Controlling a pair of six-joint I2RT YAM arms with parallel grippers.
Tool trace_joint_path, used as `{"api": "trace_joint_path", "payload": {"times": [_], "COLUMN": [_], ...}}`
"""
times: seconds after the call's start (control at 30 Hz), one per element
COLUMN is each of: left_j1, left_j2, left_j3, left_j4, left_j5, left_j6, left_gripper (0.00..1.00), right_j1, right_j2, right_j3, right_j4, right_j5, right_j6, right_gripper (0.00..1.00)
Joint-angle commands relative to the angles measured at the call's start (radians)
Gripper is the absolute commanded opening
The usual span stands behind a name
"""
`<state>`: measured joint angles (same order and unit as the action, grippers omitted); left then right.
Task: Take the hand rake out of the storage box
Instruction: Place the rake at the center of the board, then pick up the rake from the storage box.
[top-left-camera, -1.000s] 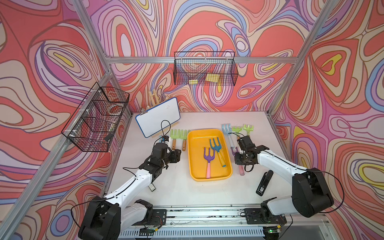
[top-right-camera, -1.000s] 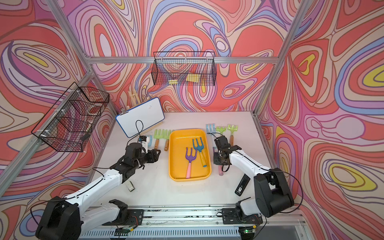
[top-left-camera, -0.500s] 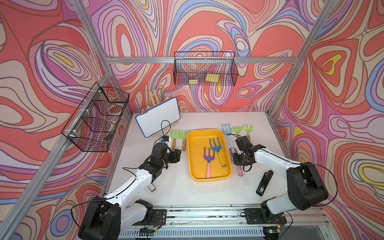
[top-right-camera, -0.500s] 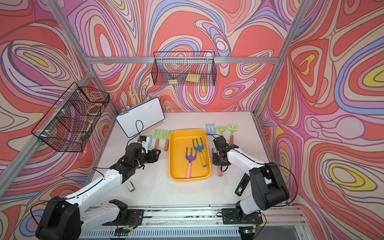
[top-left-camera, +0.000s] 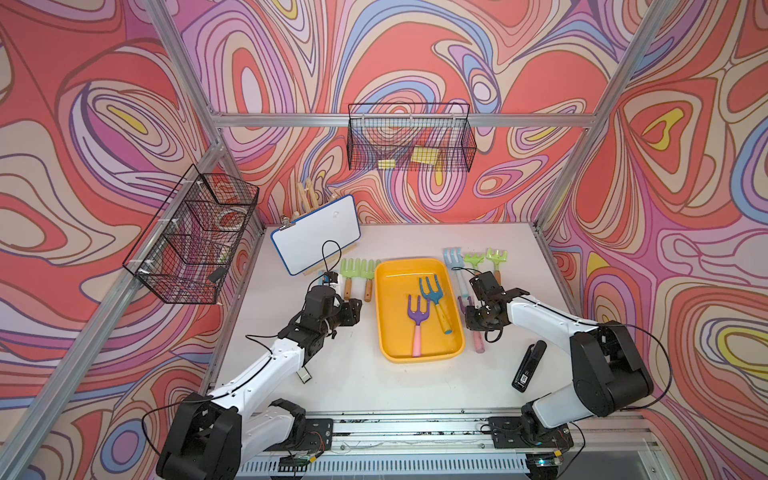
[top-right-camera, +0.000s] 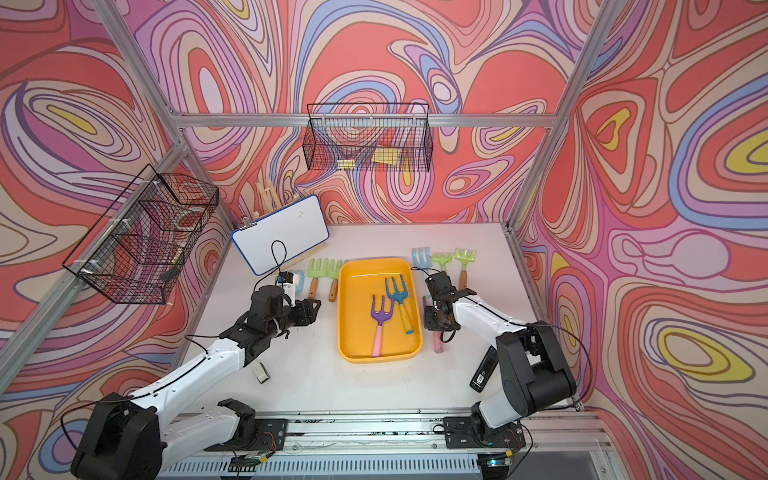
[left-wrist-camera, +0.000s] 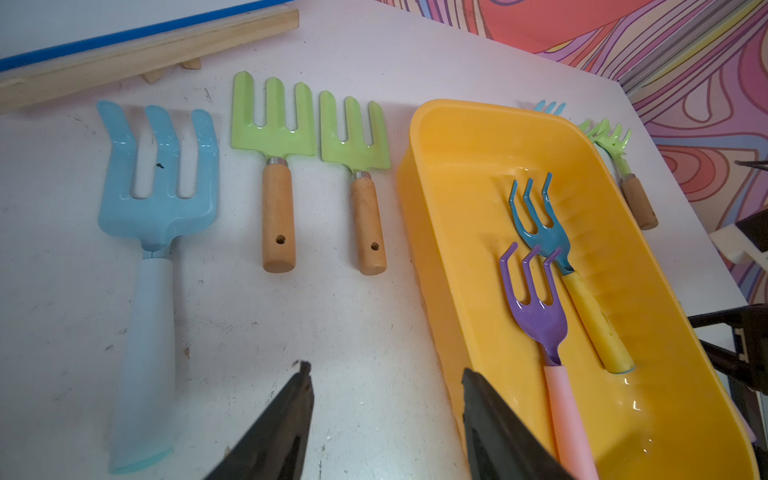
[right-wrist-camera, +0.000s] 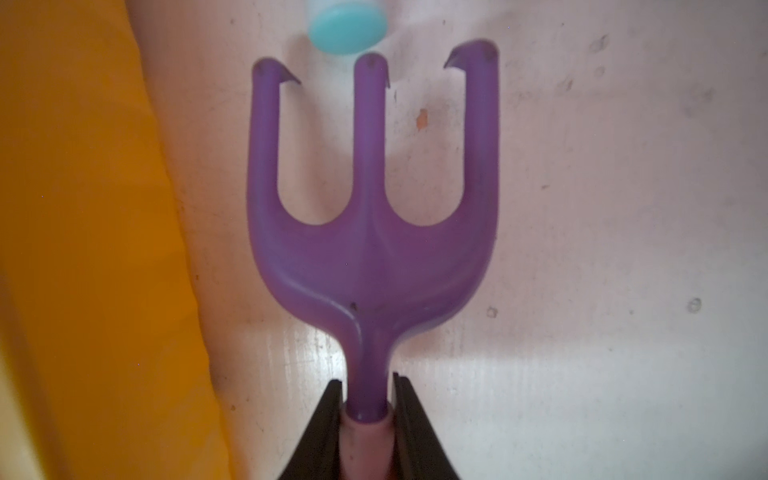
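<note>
The yellow-orange storage box (top-left-camera: 398, 286) (top-right-camera: 360, 286) lies mid-table. In it lie a purple hand rake with a pink handle (top-left-camera: 417, 320) and a teal one with a yellow handle (top-left-camera: 434, 297). A second purple hand rake (right-wrist-camera: 370, 257) with a pink handle (top-left-camera: 478, 340) is outside the box, low over the table by its right wall (right-wrist-camera: 83, 208). My right gripper (right-wrist-camera: 368, 380) (top-left-camera: 478, 321) is shut on the top of its handle. My left gripper (left-wrist-camera: 385, 369) (top-left-camera: 355, 309) hangs open over bare table left of the box (left-wrist-camera: 465, 166).
A pale blue rake (left-wrist-camera: 153, 199) and two green forks (left-wrist-camera: 272, 124) lie left of the box. Three more tools (top-left-camera: 473, 262) lie at the back right. A whiteboard (top-left-camera: 316, 239), a black stapler (top-left-camera: 528, 365), a small block (top-left-camera: 304, 376) and two wire baskets (top-left-camera: 409, 139) are around.
My right gripper has shifted slightly toward the box and the front with the rake in it, and its arm has folded in. The left arm has not moved.
</note>
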<state>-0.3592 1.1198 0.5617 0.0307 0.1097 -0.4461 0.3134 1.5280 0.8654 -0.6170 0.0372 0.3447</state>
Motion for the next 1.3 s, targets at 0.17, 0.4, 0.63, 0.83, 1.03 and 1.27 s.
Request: {"api": "trace_joint_path", "payload": {"times": [0.17,0.4,0.63,0.83,1.03,1.27], "left_j1": [0.006,0.007,0.006,-0.041,-0.181,-0.331], "left_j2": [-0.020,-0.036,-0.057,-0.030,-0.039,0.042], "left_j3": [-0.009,-0.013,0.017,0.115,0.200,0.326], "left_j4": [0.018,0.011,-0.059,-0.211,-0.345,-0.398], "left_j5": [0.007,0.002,0.016,0.095,0.020,-0.015], "left_j6": [-0.009,-0.009,-0.002,-0.018,-0.039,-0.094], "left_gripper": [0.62,0.61,0.59,0.60,0.60,0.60], "right_j1": [-0.004,-0.005,-0.005,-0.004,-0.004,-0.004], "right_j2": [0.047,0.021,-0.096,-0.262,-0.485,-0.640], "right_j3": [0.014,0.013,-0.012,-0.062,-0.249,-0.393], "right_j4": [-0.015,-0.014,0.013,0.072,0.333,0.471], "right_j5": [-0.016,-0.007,-0.012,0.025,-0.063,-0.002], "right_j6": [0.004,0.008,-0.010,-0.016,0.082,0.105], "right_gripper": [0.29,0.32,0.45,0.64,0.70,0.70]}}
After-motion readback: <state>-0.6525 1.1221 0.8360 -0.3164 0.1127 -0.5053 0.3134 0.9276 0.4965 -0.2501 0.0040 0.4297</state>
